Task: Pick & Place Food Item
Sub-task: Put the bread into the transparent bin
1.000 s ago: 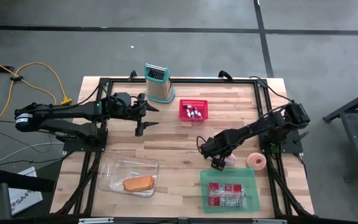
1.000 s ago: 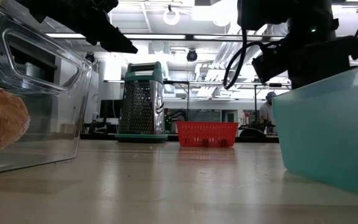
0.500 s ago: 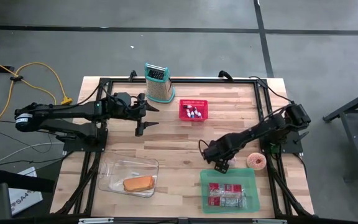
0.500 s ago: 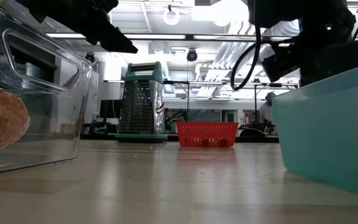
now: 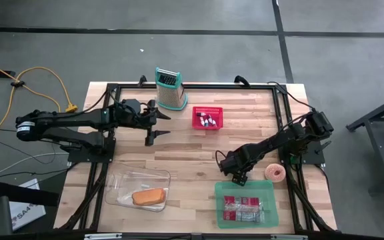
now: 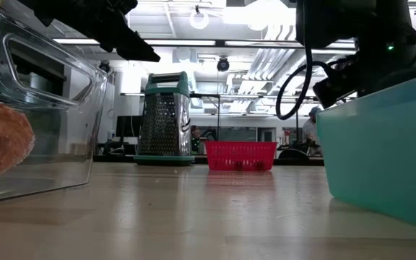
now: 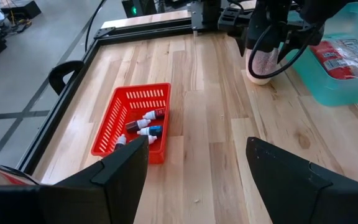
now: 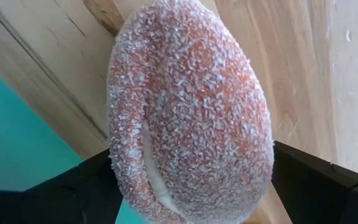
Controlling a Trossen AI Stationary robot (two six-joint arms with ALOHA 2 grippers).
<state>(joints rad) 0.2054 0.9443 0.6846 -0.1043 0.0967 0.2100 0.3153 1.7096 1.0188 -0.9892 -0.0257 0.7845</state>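
Observation:
A round pink pastry [image 8: 191, 99], coated in white flakes, stands on the wood near the teal bin [image 5: 245, 203]; it also shows in the left wrist view as the pastry [image 7: 261, 62]. My right gripper [image 5: 239, 177] points down over it, open, with one dark finger [image 8: 73, 193] on each side. In the high view the gripper hides the pastry. My left gripper [image 5: 164, 125] hangs open above the table's far left part, holding nothing. My right gripper comes at the pastry from above, with its fingers on the pastry's two opposite sides [image 8: 253, 155]. The pastry rests on the table. Whether the fingers touch it, I cannot tell.
A second, ring-shaped donut [image 5: 275, 172] lies right of the gripper. The teal bin holds wrapped packets. A red basket [image 5: 207, 118] of small bottles and a grater [image 5: 169, 89] stand farther back. A clear container [image 5: 139, 189] with a bread-like piece sits near left.
My right gripper has moved a little toward the table's near right and down, onto the pastry. The pastry showed beside it in the high view before and is now covered by it. The gap between its fingers has not changed.

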